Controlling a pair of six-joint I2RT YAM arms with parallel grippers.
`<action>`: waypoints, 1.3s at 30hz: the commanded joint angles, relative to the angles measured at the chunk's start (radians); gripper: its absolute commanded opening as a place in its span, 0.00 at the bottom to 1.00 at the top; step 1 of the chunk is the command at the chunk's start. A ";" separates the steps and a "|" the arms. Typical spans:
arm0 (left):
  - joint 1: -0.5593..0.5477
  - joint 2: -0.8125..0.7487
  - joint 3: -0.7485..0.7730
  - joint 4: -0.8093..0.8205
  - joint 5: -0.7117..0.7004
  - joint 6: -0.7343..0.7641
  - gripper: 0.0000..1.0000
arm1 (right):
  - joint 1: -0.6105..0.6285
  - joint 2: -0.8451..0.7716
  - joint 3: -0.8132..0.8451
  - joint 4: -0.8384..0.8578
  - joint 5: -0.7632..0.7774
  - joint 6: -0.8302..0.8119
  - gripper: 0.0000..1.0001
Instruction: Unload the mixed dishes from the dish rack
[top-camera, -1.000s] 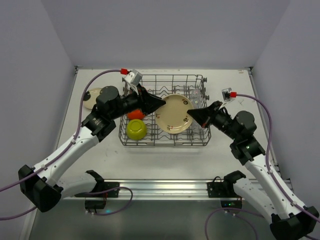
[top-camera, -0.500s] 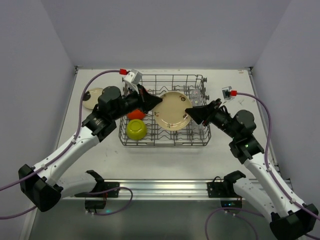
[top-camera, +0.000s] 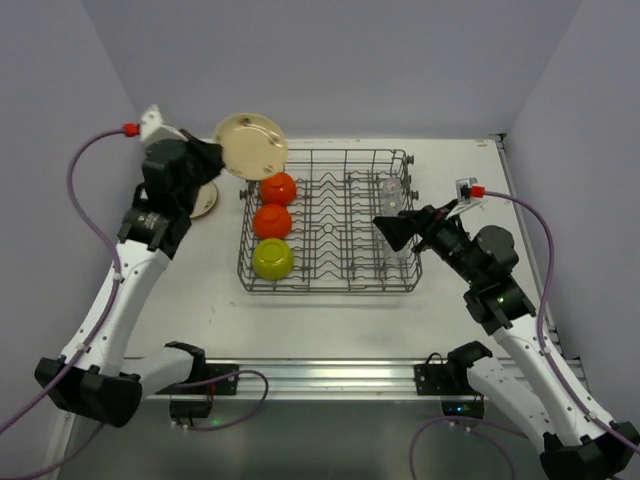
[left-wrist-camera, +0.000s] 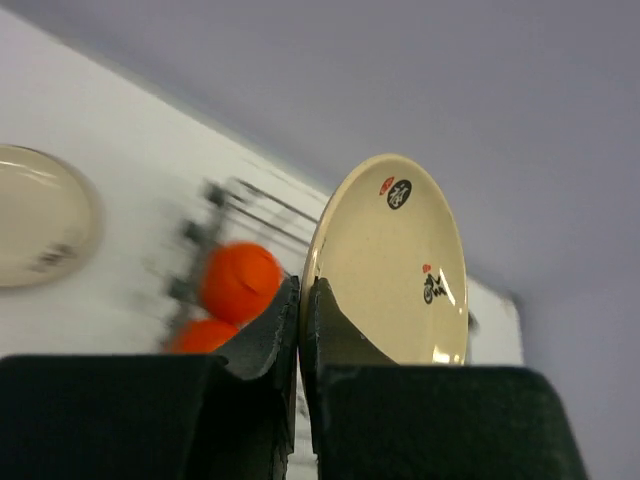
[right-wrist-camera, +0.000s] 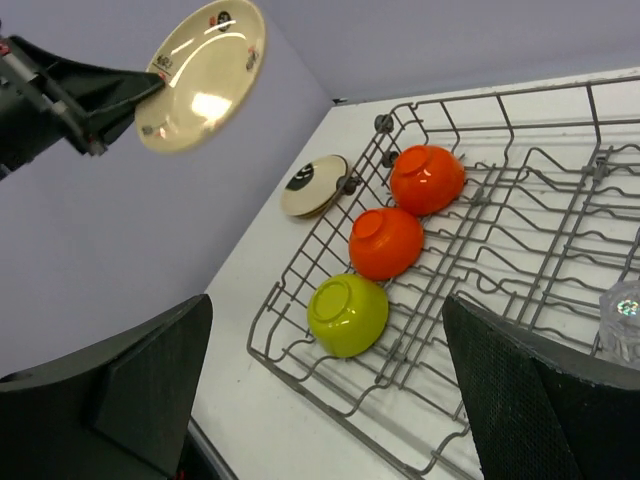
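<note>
As left tool pinches plate rim, beyond rack (right tool agape)

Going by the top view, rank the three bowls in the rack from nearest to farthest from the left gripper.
1. Rear orange bowl, farthest back, nearest the left gripper.
2. Middle orange bowl, just in front of it.
3. Yellow-green bowl, front of the row.

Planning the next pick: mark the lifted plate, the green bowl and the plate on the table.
lifted plate (top-camera: 250, 146): top view, middle of its face
green bowl (top-camera: 272, 258): top view, middle of the bowl
plate on the table (right-wrist-camera: 314, 186): right wrist view, middle of its top
</note>
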 joint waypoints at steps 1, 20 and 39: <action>0.418 0.066 0.027 -0.079 -0.059 -0.172 0.00 | -0.004 -0.070 0.029 -0.043 0.070 -0.049 0.99; 0.740 0.630 0.053 0.144 0.041 -0.190 0.00 | -0.006 -0.253 -0.044 -0.141 0.047 -0.111 0.99; 0.714 0.683 0.090 0.073 0.093 -0.093 0.79 | -0.004 -0.175 -0.034 -0.144 0.018 -0.112 0.99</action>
